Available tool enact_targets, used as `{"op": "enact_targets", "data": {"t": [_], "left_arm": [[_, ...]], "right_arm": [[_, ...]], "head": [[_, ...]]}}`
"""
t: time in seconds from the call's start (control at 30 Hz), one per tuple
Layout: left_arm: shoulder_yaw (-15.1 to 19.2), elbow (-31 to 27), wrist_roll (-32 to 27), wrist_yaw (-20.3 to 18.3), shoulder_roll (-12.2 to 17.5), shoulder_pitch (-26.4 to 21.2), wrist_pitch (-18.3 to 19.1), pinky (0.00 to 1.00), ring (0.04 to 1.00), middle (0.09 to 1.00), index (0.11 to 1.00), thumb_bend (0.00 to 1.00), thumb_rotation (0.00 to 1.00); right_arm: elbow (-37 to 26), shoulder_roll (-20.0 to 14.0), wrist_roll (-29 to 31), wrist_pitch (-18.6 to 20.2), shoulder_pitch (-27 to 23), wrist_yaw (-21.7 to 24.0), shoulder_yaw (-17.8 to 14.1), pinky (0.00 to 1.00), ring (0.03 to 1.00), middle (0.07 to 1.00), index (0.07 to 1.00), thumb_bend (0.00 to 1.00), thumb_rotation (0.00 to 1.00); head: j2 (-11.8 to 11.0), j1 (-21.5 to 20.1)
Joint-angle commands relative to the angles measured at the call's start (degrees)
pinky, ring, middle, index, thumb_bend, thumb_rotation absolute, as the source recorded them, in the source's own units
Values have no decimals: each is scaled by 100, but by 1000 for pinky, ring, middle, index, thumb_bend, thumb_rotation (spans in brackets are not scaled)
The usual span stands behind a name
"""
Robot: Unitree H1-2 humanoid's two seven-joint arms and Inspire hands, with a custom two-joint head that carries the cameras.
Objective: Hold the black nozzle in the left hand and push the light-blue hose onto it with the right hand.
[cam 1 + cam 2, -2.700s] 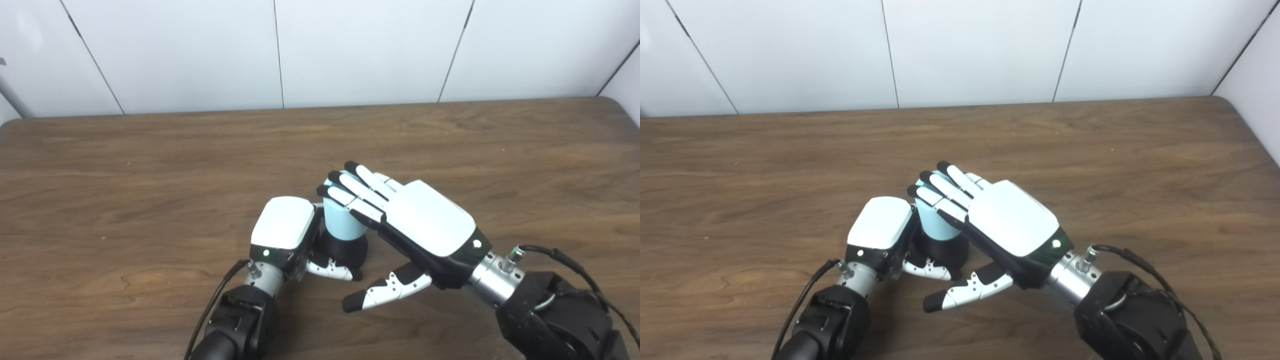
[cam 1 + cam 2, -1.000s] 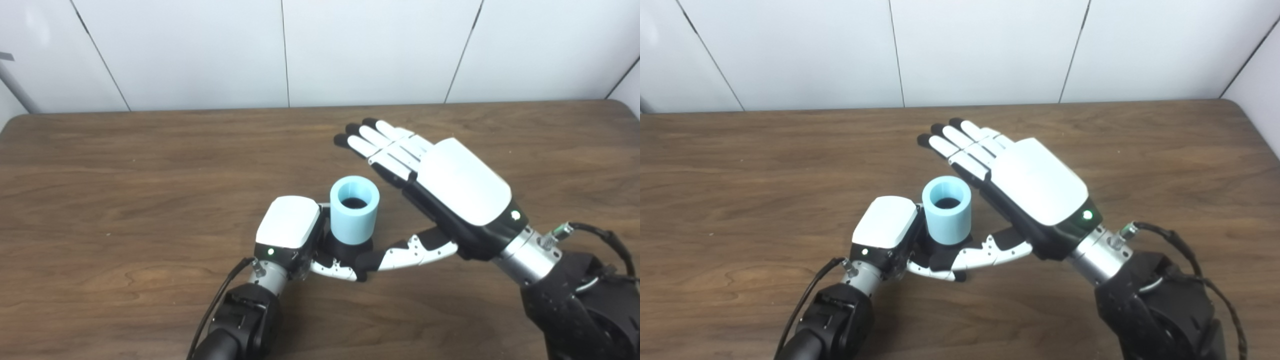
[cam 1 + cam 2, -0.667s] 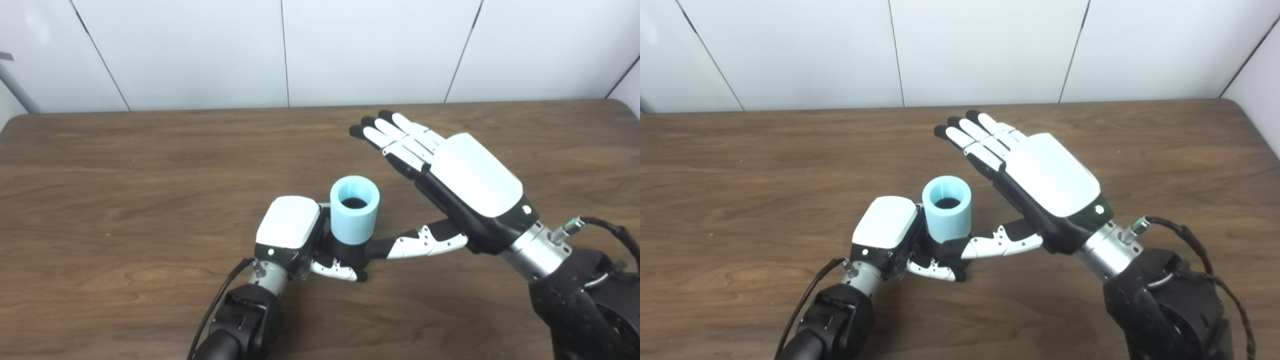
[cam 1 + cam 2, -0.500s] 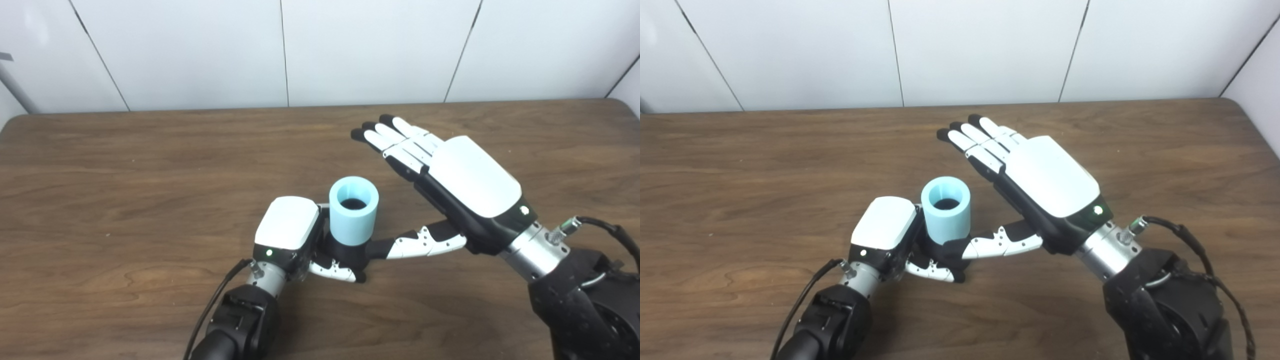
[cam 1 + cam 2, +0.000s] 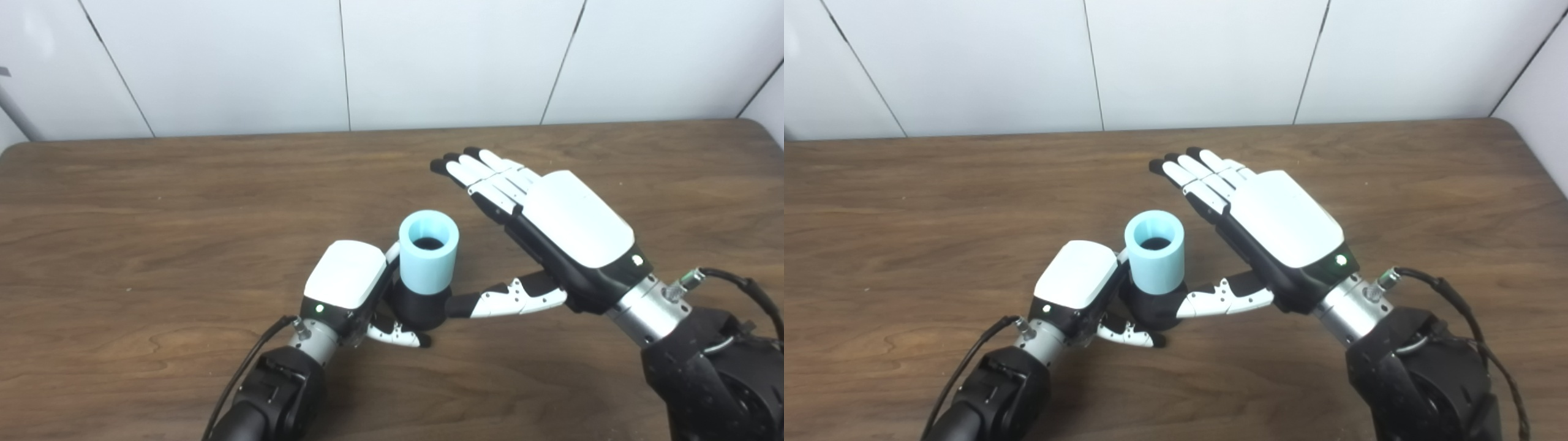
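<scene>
Light-blue hose (image 5: 428,250) sits on your nozzle (image 5: 418,308); left hand (image 5: 346,288) releases the nozzle, right hand (image 5: 554,227) spread beside, empty.

Left robot hand (image 5: 346,283) and right robot hand (image 5: 566,214) each capped by a glossy white back plate, black frames with a small green light, white fingers (image 5: 484,174) tipped in black, silver wrist collars, bulky black forearms, black cables looped beside the wrists
</scene>
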Motion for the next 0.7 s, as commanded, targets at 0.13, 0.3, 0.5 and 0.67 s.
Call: {"op": "enact_targets", "data": {"t": [0.13,0.3,0.5,0.67], "left_arm": [[491,-313,-65,-64,67,-145,52,509,559,616,732,1000,295],[816,-365,-157,-260,238,-318,-24,370,468,558,688,1000,293],[1242,-593,-583,-872,613,-520,45,419,527,597,756,1000,323],[1903,-740,-1879,-1356,913,-730,189,579,704,727,870,1000,351]], "right_arm": [[-52,23,-41,-85,-74,-175,-18,910,981,971,980,642,1000],[-21,45,-58,-100,-42,-242,-25,904,973,966,976,641,1000],[15,43,-78,-77,-14,-311,-85,920,982,965,974,643,1000],[166,21,-19,-60,23,-477,-152,905,969,957,970,645,1000]], "head": [[-7,-11],[-16,-10],[-27,12],[-37,7]]}}
